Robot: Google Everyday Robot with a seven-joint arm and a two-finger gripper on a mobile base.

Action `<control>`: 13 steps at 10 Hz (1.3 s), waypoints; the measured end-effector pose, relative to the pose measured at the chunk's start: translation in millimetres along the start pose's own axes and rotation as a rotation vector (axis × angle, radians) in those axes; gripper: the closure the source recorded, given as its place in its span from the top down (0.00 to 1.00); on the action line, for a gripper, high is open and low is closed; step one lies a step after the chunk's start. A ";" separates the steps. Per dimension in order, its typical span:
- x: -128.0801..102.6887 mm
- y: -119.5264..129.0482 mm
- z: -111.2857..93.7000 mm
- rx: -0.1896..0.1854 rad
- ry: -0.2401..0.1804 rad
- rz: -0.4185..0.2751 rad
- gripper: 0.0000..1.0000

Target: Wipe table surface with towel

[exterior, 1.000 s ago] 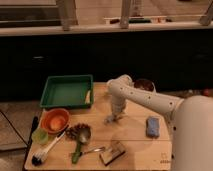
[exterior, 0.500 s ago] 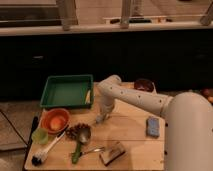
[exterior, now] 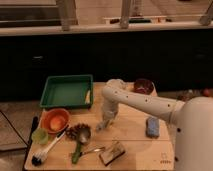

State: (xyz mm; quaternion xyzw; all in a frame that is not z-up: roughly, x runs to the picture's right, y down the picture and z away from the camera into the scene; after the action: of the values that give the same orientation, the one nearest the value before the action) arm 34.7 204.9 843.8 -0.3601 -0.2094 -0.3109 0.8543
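The light tan wooden table surface (exterior: 131, 141) fills the lower middle of the camera view. My white arm reaches in from the lower right, bends at an elbow near the table's back edge, and points down. My gripper (exterior: 103, 125) is low over the tabletop just left of centre, beside a metal ladle. I cannot make out a towel at the gripper. A blue folded pad (exterior: 151, 126) lies on the table to the right of the gripper, apart from it.
A green tray (exterior: 66, 91) stands at the back left with a yellow item at its right edge. An orange bowl (exterior: 55, 120), a small green cup (exterior: 40, 136), a brush (exterior: 45, 150), a green-handled ladle (exterior: 80, 140) and a brown block (exterior: 112, 151) lie front left. A dark red bowl (exterior: 143, 86) stands at the back right.
My arm has swung to the left over the table. The gripper has moved left. The other items have not moved.
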 end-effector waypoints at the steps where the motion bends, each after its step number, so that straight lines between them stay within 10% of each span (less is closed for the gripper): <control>1: 17.1 13.1 -1.6 -0.014 0.022 0.040 0.00; 6: 67.8 -3.9 -2.0 -0.018 0.086 0.140 0.00; 13: 19.5 -38.7 2.7 0.029 0.010 0.000 0.00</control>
State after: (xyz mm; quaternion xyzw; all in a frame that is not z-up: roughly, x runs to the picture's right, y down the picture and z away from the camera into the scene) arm 22.0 178.3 875.7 -0.3459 -0.2096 -0.3098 0.8605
